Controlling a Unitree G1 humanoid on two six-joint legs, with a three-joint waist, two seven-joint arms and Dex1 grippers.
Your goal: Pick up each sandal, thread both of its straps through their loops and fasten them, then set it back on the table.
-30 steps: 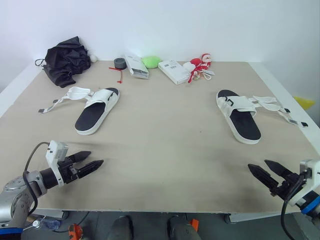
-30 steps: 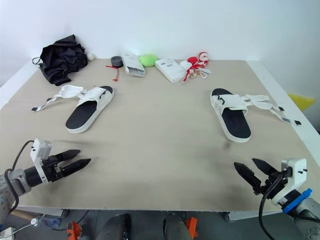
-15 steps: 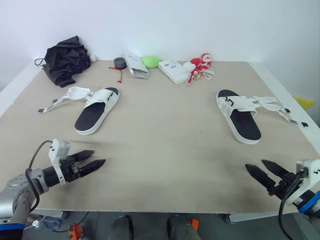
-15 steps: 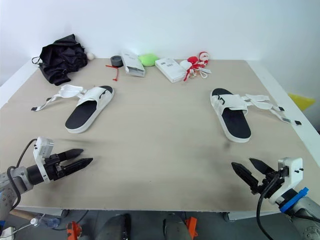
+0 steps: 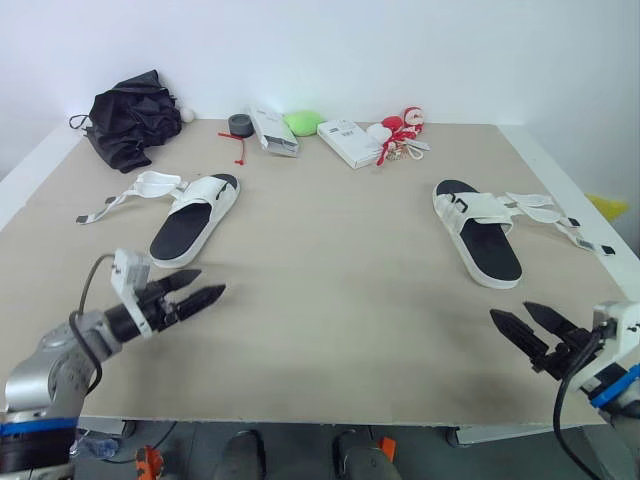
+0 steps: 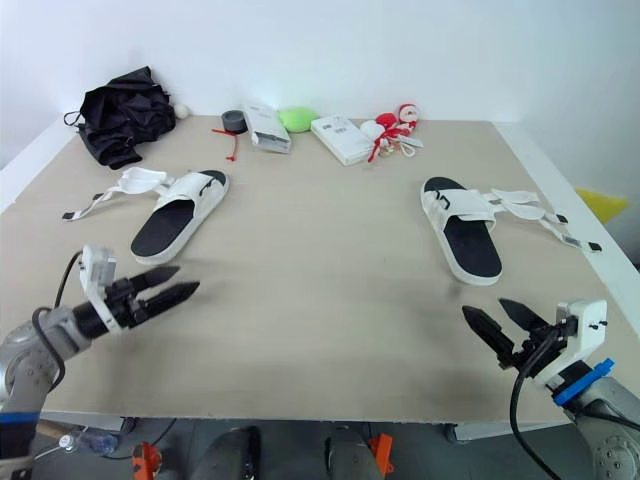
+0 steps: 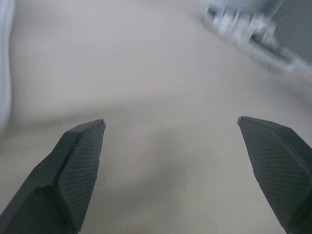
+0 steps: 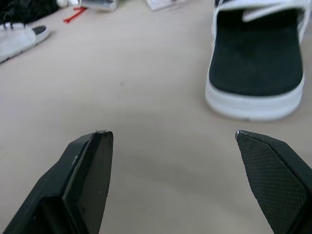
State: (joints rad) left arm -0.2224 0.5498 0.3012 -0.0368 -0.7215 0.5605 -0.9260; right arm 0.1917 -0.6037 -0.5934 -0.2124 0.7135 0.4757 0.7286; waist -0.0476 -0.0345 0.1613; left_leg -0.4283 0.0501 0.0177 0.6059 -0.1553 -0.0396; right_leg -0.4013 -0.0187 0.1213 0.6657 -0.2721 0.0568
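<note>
1. Left end effector (image 5: 212,281) is wide open and holds nothing, near the left sandal (image 5: 195,222).
2. My right end effector (image 5: 509,310) is open too, empty, near the right sandal (image 5: 478,232).
3. I see both sandals lying on the worktop (image 5: 330,270).

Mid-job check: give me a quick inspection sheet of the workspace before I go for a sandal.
Surface: beige table, bare in the middle.
Job's things: left sandal and right sandal lie flat on the table, straps loose, splayed outward, unfastened.
Clutter: along the far edge, black bundle, tape roll, white boxes, green lump, red-and-white trinkets; all apart from the sandals.
Grippers: left gripper and right gripper open, empty, near the front edge.
Cables: left wrist cable and right wrist cable loop by the arms.
Surroundings: white wall behind; yellow object beyond the table's right side.
</note>
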